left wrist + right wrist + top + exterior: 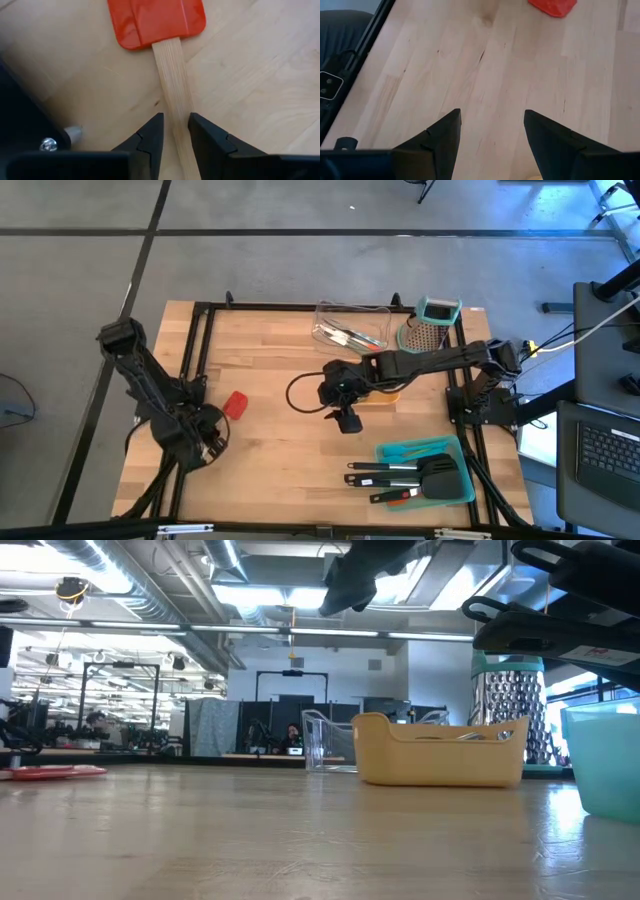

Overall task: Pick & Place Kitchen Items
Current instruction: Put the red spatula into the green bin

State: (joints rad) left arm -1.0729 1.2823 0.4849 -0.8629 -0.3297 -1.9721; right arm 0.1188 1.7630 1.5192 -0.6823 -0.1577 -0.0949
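My left claw (175,137) is low at the left side of the surface (270,450), straddling the wooden handle of the red spatula (156,21). The handle runs between my two fingers (150,137), and its red blade lies flat on the wood just ahead of them. Whether the tips press the handle or stand just off it, I cannot tell.

My right claw (492,135) hangs released over the middle of the surface, fingers spread with nothing between them, bare wood beneath, the spatula well off ahead.

Black spatulas (415,475) lie in the teal tray (468,480) at the near right. The clear tray (350,315), the yellow tray (440,755) and the grater (432,325) sit at the far side.
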